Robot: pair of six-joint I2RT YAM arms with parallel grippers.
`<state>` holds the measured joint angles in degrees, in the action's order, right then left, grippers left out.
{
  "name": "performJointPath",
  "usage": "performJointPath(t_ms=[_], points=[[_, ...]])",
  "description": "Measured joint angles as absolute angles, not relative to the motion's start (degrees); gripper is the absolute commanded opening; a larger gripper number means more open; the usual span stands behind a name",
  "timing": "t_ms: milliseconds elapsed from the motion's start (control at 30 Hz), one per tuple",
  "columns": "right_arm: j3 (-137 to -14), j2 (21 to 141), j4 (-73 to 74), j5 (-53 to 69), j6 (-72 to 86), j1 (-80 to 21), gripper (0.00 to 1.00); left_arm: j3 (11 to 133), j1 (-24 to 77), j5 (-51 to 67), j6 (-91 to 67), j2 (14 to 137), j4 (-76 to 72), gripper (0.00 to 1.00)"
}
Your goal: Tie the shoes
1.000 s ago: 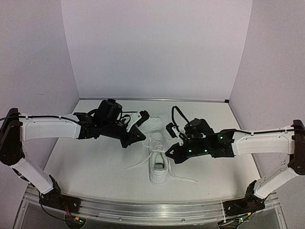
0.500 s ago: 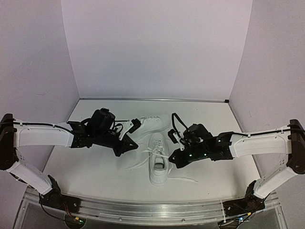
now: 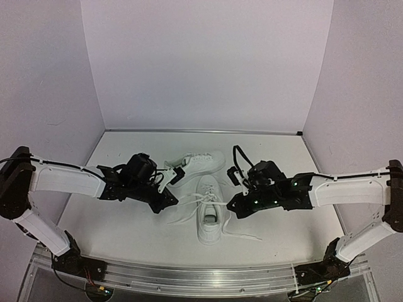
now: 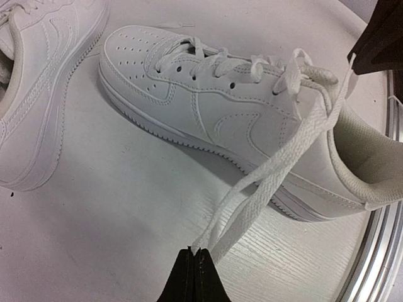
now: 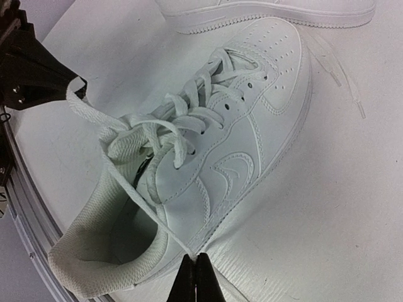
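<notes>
While both grippers are pinched fully closed on lace, you are in the tightening step on the near shoe (image 3: pixel 211 220), which sits at the centre of the overhead view with its mate (image 3: pixel 200 162) lying just above it. Your left gripper (image 4: pixel 194 255) clamps a doubled strand (image 4: pixel 271 170) at the bottom of its frame; your right gripper (image 5: pixel 195 259) nips a single strand (image 5: pixel 133 196) crossing the heel opening. Next, I judge, you should draw them apart evenly and low, cinching the crossing without dragging the shoe.
</notes>
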<state>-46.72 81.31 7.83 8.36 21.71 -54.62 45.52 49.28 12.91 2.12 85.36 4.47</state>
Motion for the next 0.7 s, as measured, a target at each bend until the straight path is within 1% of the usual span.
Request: performJointPath(t_ms=[167,433,700], points=[[-47.17,80.22,8.49,8.21,21.69,-54.39,0.00,45.52,49.28,11.86,1.92,86.67,4.51,0.00],[-50.46,80.14,8.69,7.82,21.11,-53.98,0.00,46.27,49.28,14.06,3.24,86.00,3.87,0.00],[-50.61,79.38,9.54,5.98,21.26,-51.72,0.00,60.71,49.28,15.83,6.96,88.91,4.13,0.00]])
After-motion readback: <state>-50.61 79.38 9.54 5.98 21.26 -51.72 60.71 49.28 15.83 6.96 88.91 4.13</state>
